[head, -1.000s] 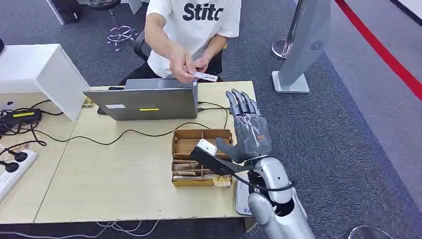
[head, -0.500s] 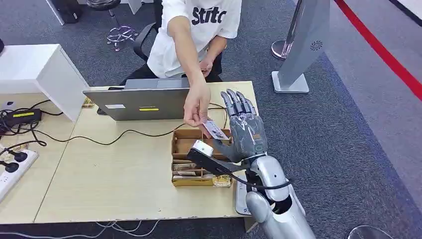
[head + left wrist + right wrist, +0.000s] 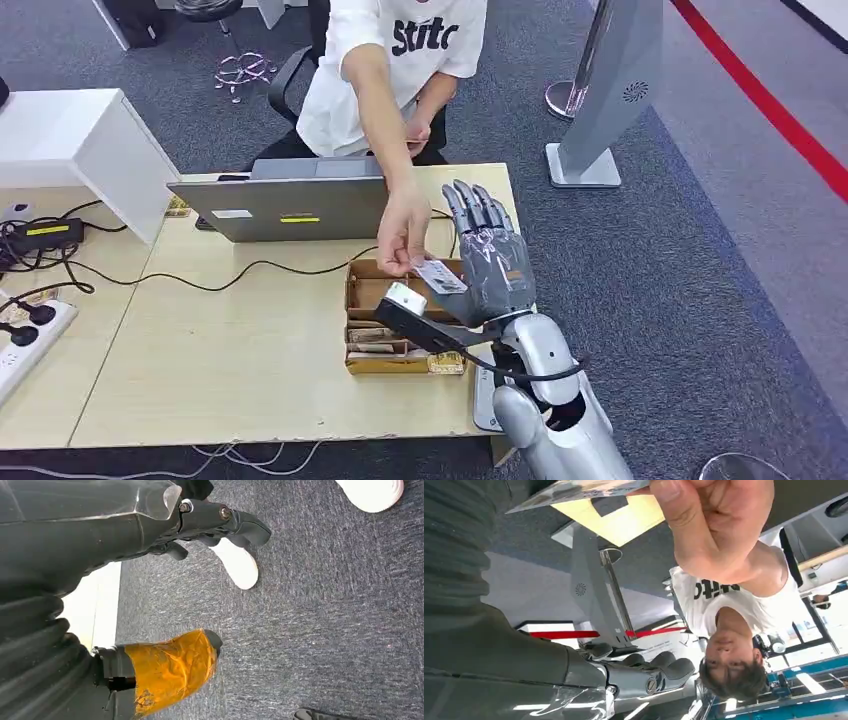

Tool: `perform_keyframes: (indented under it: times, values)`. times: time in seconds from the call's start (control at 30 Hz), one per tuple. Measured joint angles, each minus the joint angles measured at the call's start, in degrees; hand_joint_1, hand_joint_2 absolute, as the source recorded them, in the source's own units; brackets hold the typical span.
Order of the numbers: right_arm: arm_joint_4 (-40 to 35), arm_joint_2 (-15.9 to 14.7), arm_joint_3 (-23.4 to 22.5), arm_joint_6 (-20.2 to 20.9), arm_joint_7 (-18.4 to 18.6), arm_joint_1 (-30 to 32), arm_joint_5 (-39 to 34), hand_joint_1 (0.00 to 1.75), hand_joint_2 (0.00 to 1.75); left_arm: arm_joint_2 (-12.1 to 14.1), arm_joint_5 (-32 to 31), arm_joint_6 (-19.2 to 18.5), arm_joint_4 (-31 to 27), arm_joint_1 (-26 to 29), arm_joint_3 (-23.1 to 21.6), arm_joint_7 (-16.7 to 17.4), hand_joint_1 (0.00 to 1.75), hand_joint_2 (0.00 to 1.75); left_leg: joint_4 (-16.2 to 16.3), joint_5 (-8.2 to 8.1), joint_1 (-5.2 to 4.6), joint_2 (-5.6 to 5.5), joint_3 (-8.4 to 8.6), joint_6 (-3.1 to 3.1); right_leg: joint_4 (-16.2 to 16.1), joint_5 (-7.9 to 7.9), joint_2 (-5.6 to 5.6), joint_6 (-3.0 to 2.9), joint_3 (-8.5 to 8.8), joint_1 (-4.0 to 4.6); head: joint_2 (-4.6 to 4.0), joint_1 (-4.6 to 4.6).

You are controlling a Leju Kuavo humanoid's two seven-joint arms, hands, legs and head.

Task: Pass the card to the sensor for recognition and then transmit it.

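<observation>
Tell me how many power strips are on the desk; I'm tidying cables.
1: a white power strip lies at the desk's left edge in the head view, plugs in it. More may lie beyond the frame.

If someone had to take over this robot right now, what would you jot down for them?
Right hand: raised over the table's right end, fingers apart, holding nothing.
Left hand: hangs low over the carpet; grip unclear.
Card: pinched in the person's hand, held against the right palm, above the box.
Done: card offered.
Left: grip the card, show it to the sensor, pass it on.
</observation>
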Motion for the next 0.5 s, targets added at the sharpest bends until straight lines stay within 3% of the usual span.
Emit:
perform_keyframes:
  times: [0.07,0.1,0.5]
  values:
    - [0.0,0.0,0.0,0.0,0.0,0.0,0.0,0.0,1.75,0.0,0.0,0.0,0.0,0.0,0.0,0.0,0.0,1.75,0.0,0.0,0.0,0.0,0.0,0.0,0.0,0.0,0.0,0.0,0.0,0.0,0.0,0.0]
    - [0.0,0.0,0.0,0.0,0.0,0.0,0.0,1.75,1.75,0.0,0.0,0.0,0.0,0.0,0.0,0.0,0.0,1.75,0.0,0.0,0.0,0.0,0.0,0.0,0.0,0.0,0.0,0.0,0.0,0.0,0.0,0.0]
    - [0.1,0.0,0.1,2.0,1.5,0.4,-0.5,1.75,1.75,0.0,0.0,0.0,0.0,0.0,0.0,0.0,0.0,1.75,0.0,0.0,0.0,0.0,0.0,0.0,0.0,0.0,0.0,0.0,-0.01,0.0,0.0,0.02]
